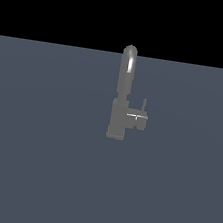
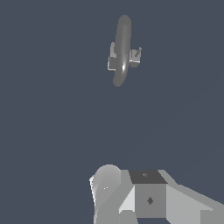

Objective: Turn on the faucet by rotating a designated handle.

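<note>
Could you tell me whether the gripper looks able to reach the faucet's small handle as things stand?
Probably yes: the handle juts out on the exterior view's right of the faucet, nothing stands near it, and bare surface separates it from the gripper, whose fingertips aren't visible.

Dull-grey faucet (image 1: 120, 105) on slate-blue floor (image 1: 35, 163).

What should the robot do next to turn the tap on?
Probably move the hand closer to the faucet, aiming at the small handle on its side. The wrist view shows the faucet some way off across bare floor, and in the exterior view nothing is touching the handle.
</note>
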